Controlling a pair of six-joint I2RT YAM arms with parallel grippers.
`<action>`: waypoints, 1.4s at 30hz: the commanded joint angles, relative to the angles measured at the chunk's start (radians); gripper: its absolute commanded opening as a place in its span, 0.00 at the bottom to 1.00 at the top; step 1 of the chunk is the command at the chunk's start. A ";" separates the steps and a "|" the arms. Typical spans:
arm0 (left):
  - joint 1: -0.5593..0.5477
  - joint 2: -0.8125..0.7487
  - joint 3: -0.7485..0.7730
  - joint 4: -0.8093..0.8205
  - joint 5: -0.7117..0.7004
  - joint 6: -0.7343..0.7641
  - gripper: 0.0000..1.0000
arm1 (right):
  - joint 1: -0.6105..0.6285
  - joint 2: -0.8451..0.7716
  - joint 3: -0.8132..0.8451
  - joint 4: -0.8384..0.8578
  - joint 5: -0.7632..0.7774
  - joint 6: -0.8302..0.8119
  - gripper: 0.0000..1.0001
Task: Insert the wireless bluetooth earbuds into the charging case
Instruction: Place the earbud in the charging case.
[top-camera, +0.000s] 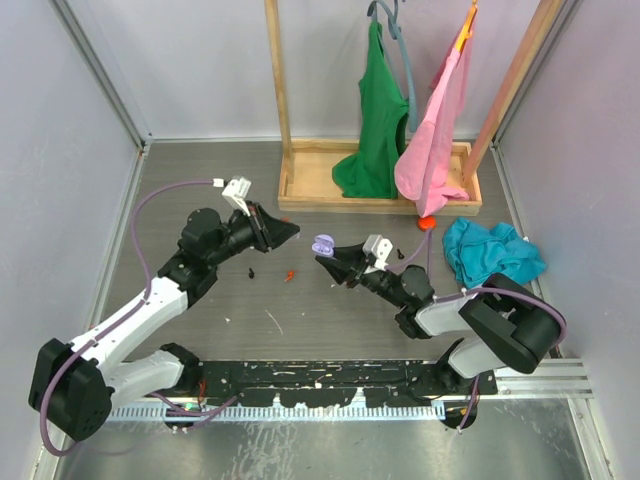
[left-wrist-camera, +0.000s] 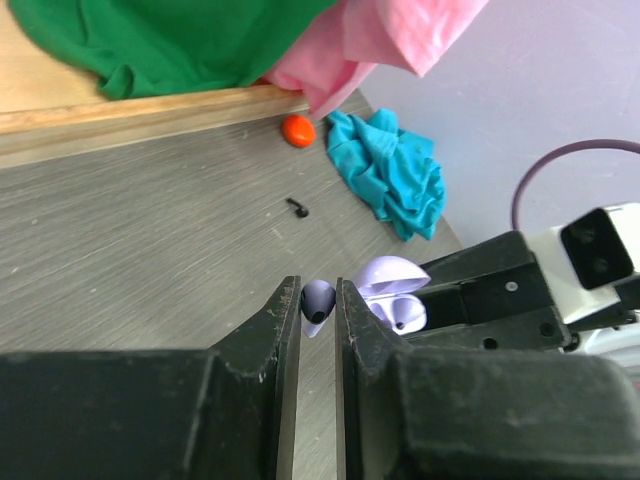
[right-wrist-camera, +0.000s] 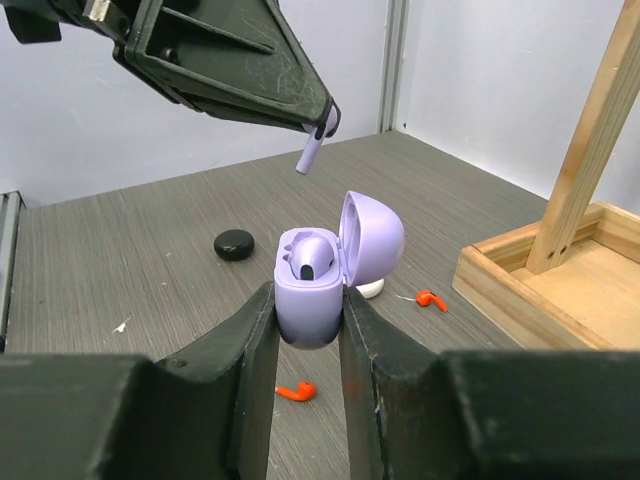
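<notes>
My left gripper (left-wrist-camera: 318, 296) is shut on a lilac earbud (left-wrist-camera: 318, 302), pinching its head with the stem pointing down. In the right wrist view that earbud (right-wrist-camera: 312, 148) hangs from the left gripper (right-wrist-camera: 322, 112), just above and behind the case. My right gripper (right-wrist-camera: 308, 305) is shut on the lilac charging case (right-wrist-camera: 310, 300), held upright off the table with its lid open. One lilac earbud (right-wrist-camera: 316, 258) sits in the case. From above, the left gripper (top-camera: 292, 232) and the case (top-camera: 323, 243) are close together at mid-table.
Two red earbuds (right-wrist-camera: 295, 391) (right-wrist-camera: 432, 299), a black disc (right-wrist-camera: 234, 243) and a white disc (right-wrist-camera: 372, 290) lie on the table near the case. A black earbud (left-wrist-camera: 297, 207), an orange ball (top-camera: 427, 223) and a teal cloth (top-camera: 492, 252) lie to the right. The wooden rack base (top-camera: 300, 192) stands behind.
</notes>
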 joint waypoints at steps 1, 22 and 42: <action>-0.029 -0.027 -0.012 0.202 0.025 -0.044 0.08 | 0.006 0.011 0.037 0.145 0.027 0.028 0.11; -0.167 -0.006 -0.076 0.373 -0.058 0.004 0.08 | 0.031 0.011 0.057 0.182 0.061 0.038 0.11; -0.189 0.004 -0.118 0.395 -0.106 0.030 0.08 | 0.046 -0.029 0.054 0.182 0.062 0.042 0.11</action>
